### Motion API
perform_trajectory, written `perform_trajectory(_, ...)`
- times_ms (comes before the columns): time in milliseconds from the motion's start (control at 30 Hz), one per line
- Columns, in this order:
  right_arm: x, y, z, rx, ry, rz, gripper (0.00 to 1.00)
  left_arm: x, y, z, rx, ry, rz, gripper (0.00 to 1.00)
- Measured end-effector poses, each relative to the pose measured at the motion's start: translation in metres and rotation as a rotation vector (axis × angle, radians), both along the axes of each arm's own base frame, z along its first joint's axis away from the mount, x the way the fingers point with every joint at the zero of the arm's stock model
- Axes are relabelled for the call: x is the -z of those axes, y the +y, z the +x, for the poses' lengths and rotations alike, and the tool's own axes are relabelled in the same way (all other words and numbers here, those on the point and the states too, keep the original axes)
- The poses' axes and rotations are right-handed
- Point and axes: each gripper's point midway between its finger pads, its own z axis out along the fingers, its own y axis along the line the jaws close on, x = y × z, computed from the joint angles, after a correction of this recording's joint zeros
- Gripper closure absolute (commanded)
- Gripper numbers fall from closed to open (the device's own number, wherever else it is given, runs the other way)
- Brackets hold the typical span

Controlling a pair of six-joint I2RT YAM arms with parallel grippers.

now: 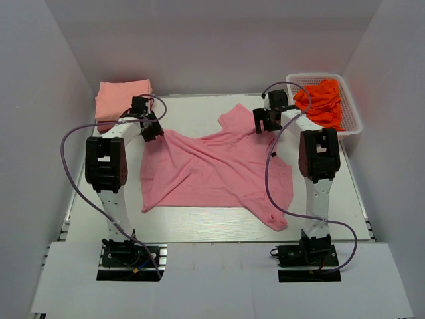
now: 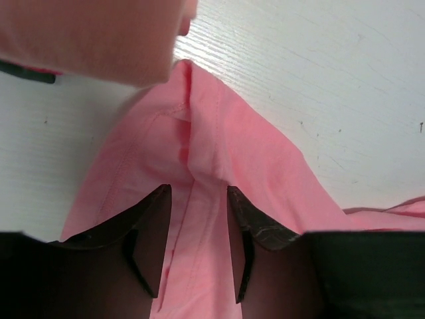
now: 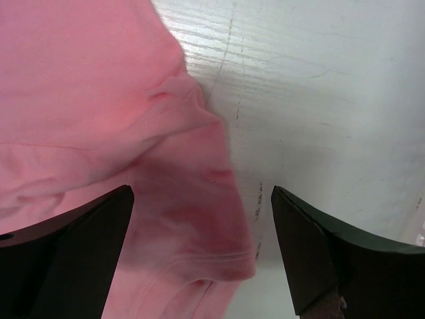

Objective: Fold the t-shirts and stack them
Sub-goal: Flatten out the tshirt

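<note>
A rose-pink t-shirt (image 1: 212, 169) lies spread, rumpled, across the middle of the white table (image 1: 192, 109). My left gripper (image 1: 151, 129) stands over its far-left corner. In the left wrist view a raised fold of the pink t-shirt (image 2: 212, 133) runs between the parted fingers (image 2: 143, 239), and that gripper (image 2: 197, 246) is closing. My right gripper (image 1: 265, 119) hangs over the far-right sleeve. Its jaws stand wide apart above the sleeve hem (image 3: 219, 256), so this gripper (image 3: 202, 252) is open with nothing gripped.
A folded salmon-peach t-shirt stack (image 1: 123, 100) sits at the far left, just behind the left gripper, and shows blurred in the left wrist view (image 2: 99, 33). A white lattice basket (image 1: 352, 126) at the far right holds crumpled orange-red t-shirts (image 1: 322, 100). White walls enclose the table.
</note>
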Motion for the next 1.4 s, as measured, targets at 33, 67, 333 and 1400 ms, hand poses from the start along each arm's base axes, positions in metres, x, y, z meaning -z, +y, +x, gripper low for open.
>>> perform_trajectory(33,-0.001,-0.001,0.001,0.001,-0.004,-0.005,0.1,0.002,-0.001,0.001,0.008,-0.003,-0.003,0.53)
perform_trajectory(67,-0.001,-0.002,0.002,0.003,-0.007,-0.009,0.1,0.003,-0.002,0.002,0.014,-0.004,-0.004,0.55)
perform_trajectory(333,-0.002,-0.005,0.004,0.013,-0.018,-0.022,0.1,0.027,-0.008,0.004,0.048,0.026,-0.018,0.75)
perform_trajectory(1400,0.008,-0.049,0.006,0.293,-0.006,-0.088,1.0,-0.027,0.028,0.041,-0.077,-0.016,0.051,1.0)
